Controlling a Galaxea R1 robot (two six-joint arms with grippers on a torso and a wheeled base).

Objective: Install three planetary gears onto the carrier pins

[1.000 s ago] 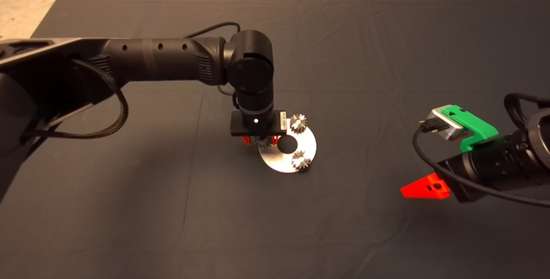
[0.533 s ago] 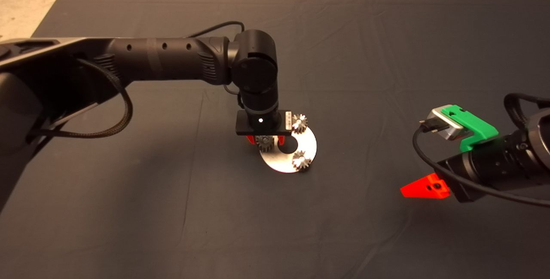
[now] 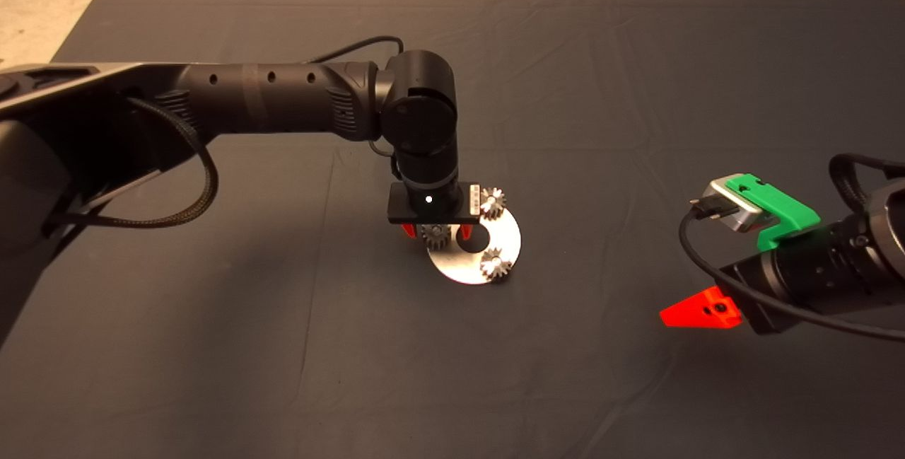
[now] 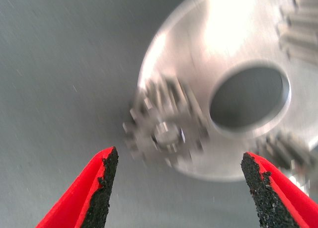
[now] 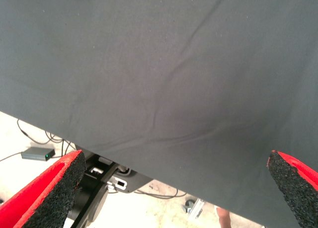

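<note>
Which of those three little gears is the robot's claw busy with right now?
The small dark-silver toothed gear on the silvery round disc's left edge, sitting between the left tool's open red fingers. The other two gears sit clear of it.

My left gripper [image 4: 179, 188] has red plastic fingers [image 4: 82, 198] faced with rough, grainy black pads. Beneath them the round disc [image 4: 223, 39] is smooth, bright, reflective metal; the planetary gears [image 4: 166, 128] on it are duller grey metal with ridged teeth. The mat [image 3: 636, 77] is matt dark cloth, faintly creased. My right gripper [image 5: 174, 188] carries the same coarse black pads on glossy red plastic.
</note>
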